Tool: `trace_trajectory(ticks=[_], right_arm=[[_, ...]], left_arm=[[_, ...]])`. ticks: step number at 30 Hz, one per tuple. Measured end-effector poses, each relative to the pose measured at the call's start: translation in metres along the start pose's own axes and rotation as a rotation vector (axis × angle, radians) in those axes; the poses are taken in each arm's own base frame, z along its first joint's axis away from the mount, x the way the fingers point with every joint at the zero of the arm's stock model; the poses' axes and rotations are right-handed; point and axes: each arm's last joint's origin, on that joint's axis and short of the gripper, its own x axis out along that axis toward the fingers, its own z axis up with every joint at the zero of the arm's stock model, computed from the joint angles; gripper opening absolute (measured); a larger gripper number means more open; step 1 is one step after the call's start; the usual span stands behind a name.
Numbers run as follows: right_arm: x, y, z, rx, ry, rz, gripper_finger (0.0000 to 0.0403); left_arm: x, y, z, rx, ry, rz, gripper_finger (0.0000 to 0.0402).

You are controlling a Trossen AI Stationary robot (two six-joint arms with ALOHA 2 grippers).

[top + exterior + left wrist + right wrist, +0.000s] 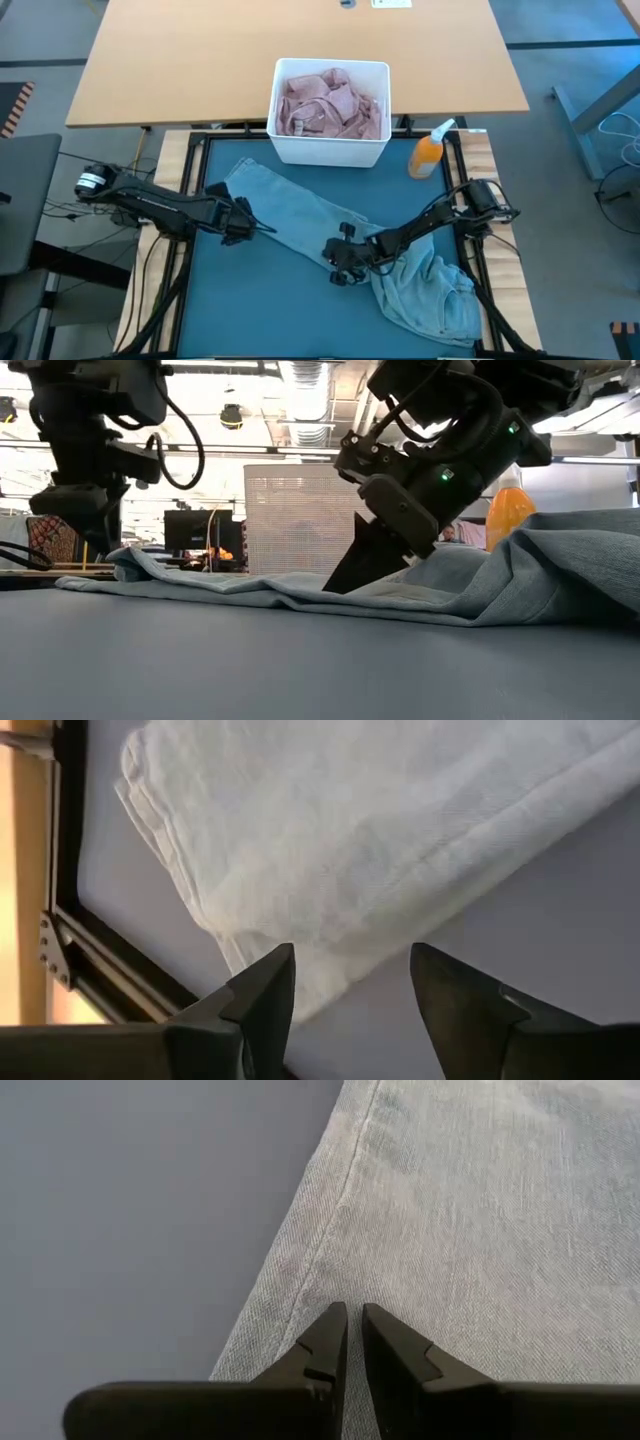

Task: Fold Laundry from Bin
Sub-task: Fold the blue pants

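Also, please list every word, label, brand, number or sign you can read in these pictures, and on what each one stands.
None can be read.
Spray bottle: no legible label.
White paper at the wooden table's far edge: print too small to read.
Jeans and bin: no text visible.

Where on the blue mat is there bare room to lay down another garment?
Bare mat lies along the near edge, bordered by the jeans, the left gripper and right gripper. A smaller patch sits between jeans, bin and spray bottle. The near right corner is crowded with bunched denim.
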Motion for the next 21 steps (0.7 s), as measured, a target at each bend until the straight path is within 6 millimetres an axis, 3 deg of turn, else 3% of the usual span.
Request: trace_trajectory(ticks=[5,14,17,21], right_arm=[[0.000,0.000,0.000,0.005,-0.001,0.007,0.0065],[0.000,0.001,0.000,0.016,-0.003,0.011,0.0065],[-0.001,0.002,0.000,0.020,-0.003,0.011,0.0065],[-0.001,0.001,0.000,0.024,0.000,0.010,0.0065]], left_arm=[[0.005,-0.002,0.007,-0.059,-0.014,0.002,0.0190],[0.036,-0.010,0.021,0.060,0.061,0.086,0.0176],[0.042,-0.006,0.025,0.086,0.061,0.129,0.0133],[0.042,0.004,0.036,0.124,0.058,0.131,0.0034]])
